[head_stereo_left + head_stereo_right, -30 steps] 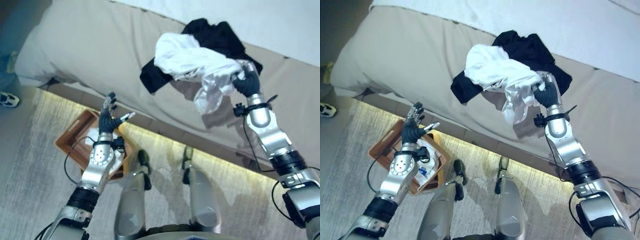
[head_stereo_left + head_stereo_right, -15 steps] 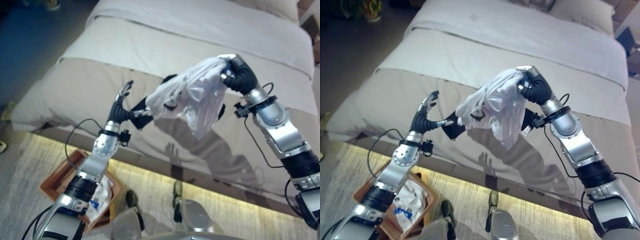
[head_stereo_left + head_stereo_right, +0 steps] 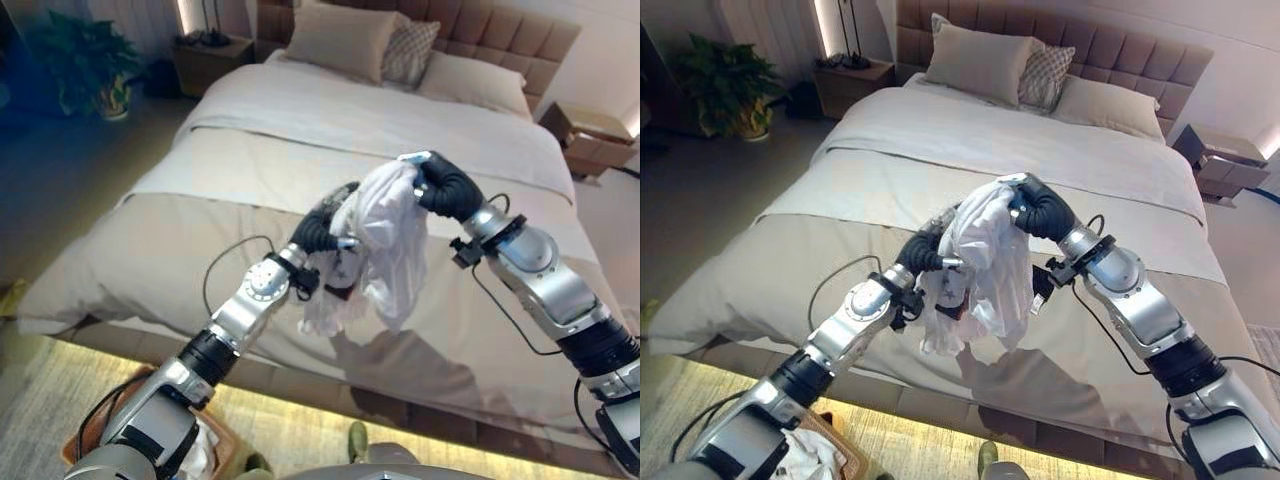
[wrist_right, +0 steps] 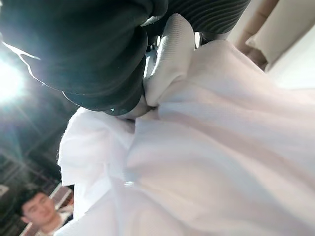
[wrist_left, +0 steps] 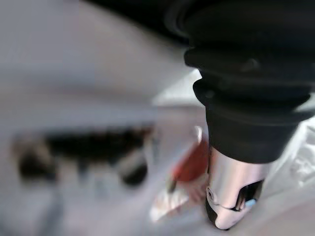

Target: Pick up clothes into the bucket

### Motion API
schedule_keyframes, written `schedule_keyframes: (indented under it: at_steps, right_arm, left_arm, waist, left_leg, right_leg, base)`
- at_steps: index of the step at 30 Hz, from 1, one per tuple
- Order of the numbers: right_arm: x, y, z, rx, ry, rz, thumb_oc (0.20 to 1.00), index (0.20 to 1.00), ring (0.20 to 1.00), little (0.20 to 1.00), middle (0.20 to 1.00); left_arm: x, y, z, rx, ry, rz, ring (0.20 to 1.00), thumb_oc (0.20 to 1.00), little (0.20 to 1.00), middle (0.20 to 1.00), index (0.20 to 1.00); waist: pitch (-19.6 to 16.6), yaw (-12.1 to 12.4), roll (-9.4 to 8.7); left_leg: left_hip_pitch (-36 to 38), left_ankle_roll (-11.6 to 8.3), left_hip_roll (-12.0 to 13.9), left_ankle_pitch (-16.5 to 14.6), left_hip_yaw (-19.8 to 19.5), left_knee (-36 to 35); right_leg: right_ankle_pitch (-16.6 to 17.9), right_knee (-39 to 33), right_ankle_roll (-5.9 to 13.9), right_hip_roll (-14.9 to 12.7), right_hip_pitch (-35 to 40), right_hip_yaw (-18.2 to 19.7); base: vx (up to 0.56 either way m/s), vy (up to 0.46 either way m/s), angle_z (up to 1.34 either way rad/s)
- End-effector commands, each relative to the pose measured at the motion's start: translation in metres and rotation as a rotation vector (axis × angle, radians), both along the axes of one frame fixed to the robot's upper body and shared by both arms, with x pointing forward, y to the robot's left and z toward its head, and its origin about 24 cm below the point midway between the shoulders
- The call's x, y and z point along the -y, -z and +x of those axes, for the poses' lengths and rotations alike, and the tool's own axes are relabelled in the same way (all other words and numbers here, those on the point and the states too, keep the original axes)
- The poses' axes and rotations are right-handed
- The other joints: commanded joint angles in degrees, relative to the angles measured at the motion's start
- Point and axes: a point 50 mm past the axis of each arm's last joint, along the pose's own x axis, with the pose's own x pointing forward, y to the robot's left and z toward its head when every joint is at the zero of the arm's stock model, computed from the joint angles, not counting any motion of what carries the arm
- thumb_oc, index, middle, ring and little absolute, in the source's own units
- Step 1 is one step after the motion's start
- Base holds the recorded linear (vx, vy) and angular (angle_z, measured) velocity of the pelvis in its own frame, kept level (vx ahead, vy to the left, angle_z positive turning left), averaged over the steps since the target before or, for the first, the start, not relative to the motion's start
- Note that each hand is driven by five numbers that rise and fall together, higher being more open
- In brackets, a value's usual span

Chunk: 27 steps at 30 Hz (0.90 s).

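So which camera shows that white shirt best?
The right eye view: the whole white shirt hangs from the right hand. The left eye view nearly matches it; the right wrist view gives close folds, the left wrist view a blur.

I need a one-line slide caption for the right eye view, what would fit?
Right robot hand lifts a white garment above the bed while the left robot hand reaches into its folds.

A wide bed (image 3: 940, 160) with pale covers stretches beyond the robot hand (image 3: 1040, 212), a beige blanket (image 3: 770, 250) across its near end. At its far end stand pillows (image 3: 985, 60) against a brown padded headboard (image 3: 1110, 55). A wooden nightstand (image 3: 855, 80) stands far off at the bed's head on one side, another nightstand (image 3: 1220, 160) on the other. A green plant (image 3: 725, 85) stands near the first. Warm light (image 3: 890, 435) glows along the floor under the bed's near edge.
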Motion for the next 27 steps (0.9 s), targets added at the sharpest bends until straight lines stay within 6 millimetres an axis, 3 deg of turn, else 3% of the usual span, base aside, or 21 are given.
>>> schedule_keyframes:
  at_steps: [1,7,9,10,11,12,18,26,27]
  right_arm:
    - [-0.012,-0.041,-0.009,0.138,-0.099,0.106,0.200,0.200,0.200,0.200,0.200]
    - [-0.021,-0.046,-0.011,0.147,-0.153,0.123,0.200,0.200,0.200,0.200,0.200]
    - [-0.021,-0.046,-0.011,0.150,-0.152,0.122,0.200,0.200,0.200,0.200,0.200]
    - [-0.021,-0.048,-0.011,0.153,-0.152,0.123,0.200,0.200,0.200,0.200,0.200]
    - [-0.021,-0.049,-0.011,0.158,-0.149,0.123,0.200,0.200,0.200,0.200,0.200]
    - [-0.020,-0.050,-0.010,0.159,-0.143,0.127,0.200,0.200,0.200,0.200,0.200]
    - [-0.013,-0.055,-0.014,0.178,-0.134,0.156,0.200,0.200,0.200,0.200,0.200]
    - [0.004,-0.053,-0.016,0.168,-0.080,0.224,0.213,0.213,0.213,0.213,0.213]
    - [0.004,-0.053,-0.016,0.167,-0.080,0.225,0.470,0.470,0.470,0.470,0.470]
  left_arm:
    - [0.022,-0.010,0.009,-0.020,0.076,-0.054,1.000,1.000,1.000,1.000,1.000]
    - [0.056,0.021,-0.004,-0.181,0.240,0.012,1.000,1.000,1.000,1.000,1.000]
    - [0.057,0.025,-0.005,-0.195,0.242,0.030,1.000,1.000,1.000,1.000,1.000]
    - [0.058,0.028,-0.005,-0.205,0.246,0.041,0.818,0.818,0.818,0.818,0.818]
    - [0.057,0.032,-0.006,-0.215,0.242,0.053,0.373,0.373,0.373,0.373,0.373]
    - [0.054,0.040,-0.006,-0.235,0.220,0.076,0.200,0.200,0.200,0.200,0.200]
    - [0.039,0.053,0.000,-0.219,0.103,0.121,0.200,0.200,0.200,0.200,0.200]
    - [0.013,0.042,0.003,-0.128,-0.076,0.047,0.200,0.200,0.200,0.200,0.200]
    - [0.013,0.043,0.003,-0.128,-0.076,0.048,0.200,0.200,0.200,0.200,0.200]
  waist:
    - [-1.87,0.77,0.15]
    - [-2.68,-0.70,0.54]
    - [-2.72,-0.77,0.59]
    - [-2.72,-0.82,0.64]
    - [-2.72,-0.86,0.63]
    - [-2.63,-0.85,0.57]
    - [-2.63,-0.32,0.29]
    - [-2.18,1.35,-0.42]
    - [-2.21,1.35,-0.44]
  left_leg:
    - [-0.75,-0.72,1.86,-2.69,-4.88,2.07]
    - [-0.30,-0.63,1.76,-2.84,-4.54,1.85]
    - [-0.31,-0.61,1.74,-2.86,-4.53,1.92]
    - [-0.38,-0.60,1.71,-2.92,-4.57,2.06]
    - [-0.42,-0.55,1.68,-3.03,-4.61,2.24]
    - [-0.52,-0.54,1.72,-3.12,-4.69,2.56]
    - [-0.83,-0.57,1.89,-3.15,-5.16,3.02]
    - [-1.63,-0.61,2.01,-3.15,-6.23,3.72]
    - [-1.64,-0.61,2.01,-3.16,-6.24,3.74]
  right_leg:
    - [-0.90,3.24,5.56,-3.24,0.13,-2.94]
    - [-0.83,3.40,5.64,-3.25,0.03,-2.38]
    - [-0.85,3.48,5.63,-3.24,0.00,-2.32]
    - [-0.88,3.62,5.61,-3.24,-0.05,-2.28]
    - [-0.88,3.69,5.59,-3.27,-0.09,-2.23]
    - [-0.93,3.80,5.55,-3.26,-0.11,-2.25]
    - [-1.20,4.05,5.41,-3.26,0.20,-2.71]
    - [-1.65,4.22,5.12,-3.27,0.44,-3.57]
    - [-1.65,4.23,5.12,-3.27,0.44,-3.58]
  base:
    - [0.03,0.017,-0.02]
    - [0.00,0.000,0.00]
    - [0.00,0.000,0.00]
    - [0.01,-0.001,-0.03]
    - [0.01,-0.002,-0.05]
    - [0.00,0.000,0.00]
    - [0.00,0.000,0.00]
    - [0.00,-0.005,0.01]
    - [0.00,0.000,0.00]
